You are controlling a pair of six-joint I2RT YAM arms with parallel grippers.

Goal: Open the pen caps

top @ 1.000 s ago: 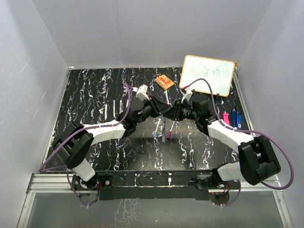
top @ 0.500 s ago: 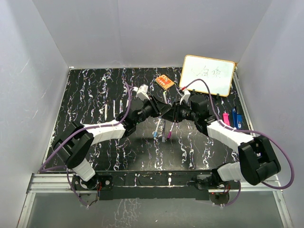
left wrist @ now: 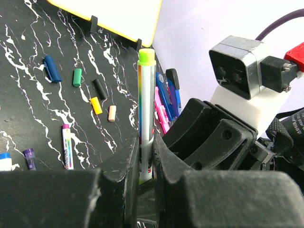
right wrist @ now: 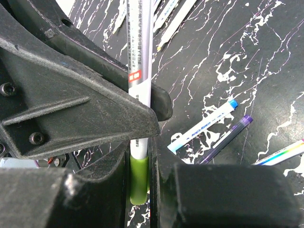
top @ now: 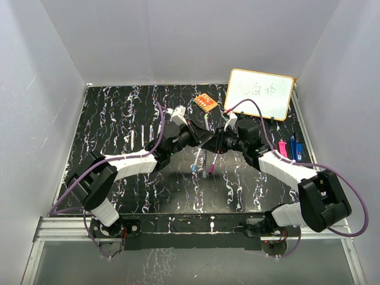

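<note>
Pen [left wrist: 145, 118], light, stiff, slick plastic; held above mid-table. Left gripper [left wrist: 146, 159] pinches the white barrel and right gripper [right wrist: 138, 186] pinches the green cap [right wrist: 138, 173]. Cap likely a snug friction fit: grip squarely across its sides.

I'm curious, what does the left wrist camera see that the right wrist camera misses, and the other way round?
Only the left wrist view shows loose caps lying on the table: blue, green, black, yellow and pale orange. It also shows the whiteboard edge and the pink and blue clips. Only the right wrist view shows the green cap pinched in the right gripper. Both show the white pen clamped in the left gripper.
</note>
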